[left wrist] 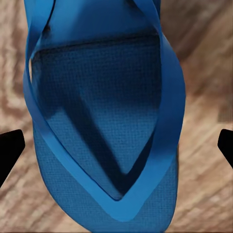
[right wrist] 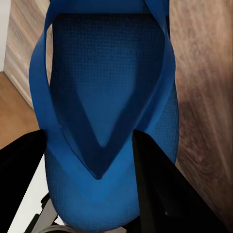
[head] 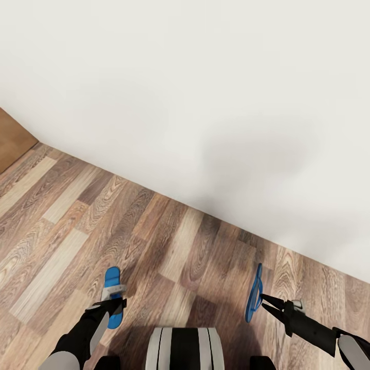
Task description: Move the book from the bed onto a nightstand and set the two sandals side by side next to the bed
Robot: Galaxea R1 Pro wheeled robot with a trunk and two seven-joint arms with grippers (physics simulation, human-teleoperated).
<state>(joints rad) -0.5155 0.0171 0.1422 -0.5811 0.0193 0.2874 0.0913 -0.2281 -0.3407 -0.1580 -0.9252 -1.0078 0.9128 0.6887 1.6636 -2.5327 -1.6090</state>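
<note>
Two bright-blue sandals are in view on the wood-plank floor near a white wall. The left sandal (head: 112,281) lies flat on the floor, and my left gripper (head: 111,306) hangs over its near end. In the left wrist view this sandal (left wrist: 104,111) fills the space below, with the left gripper (left wrist: 116,145) open, its black fingertips (left wrist: 9,148) wide apart and clear of the sole. The right sandal (head: 254,293) stands on edge, held by my right gripper (head: 265,301). The right gripper (right wrist: 90,141) is shut on that sandal (right wrist: 104,77) at its straps. Book, bed and nightstand are out of view.
A plain white wall (head: 205,92) runs diagonally across the far side, meeting the plank floor (head: 61,216). A brown wooden surface (head: 11,139) shows at the far left edge. My own base (head: 185,349) sits at the bottom centre.
</note>
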